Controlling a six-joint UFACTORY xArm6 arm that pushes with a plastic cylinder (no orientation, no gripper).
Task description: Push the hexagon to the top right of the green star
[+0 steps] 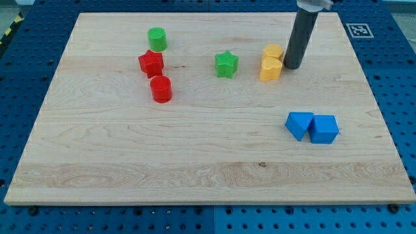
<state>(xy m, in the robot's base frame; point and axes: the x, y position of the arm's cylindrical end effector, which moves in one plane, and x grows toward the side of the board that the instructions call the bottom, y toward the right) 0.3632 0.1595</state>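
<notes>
The green star (226, 64) lies near the middle of the board's upper half. Two yellow blocks sit touching each other just to its right: one that looks like the hexagon (273, 52) above, and another yellow block (270, 68) below it. My tip (292, 67) stands right beside both yellow blocks on their right side, touching or nearly touching them. The dark rod rises from there toward the view's top.
A green cylinder (156, 39), a red star (151, 64) and a red cylinder (160, 89) stand in a column at the view's upper left. Two blue blocks (299, 125) (324, 129) touch each other at the right. The wooden board (195, 162) has blue pegboard around it.
</notes>
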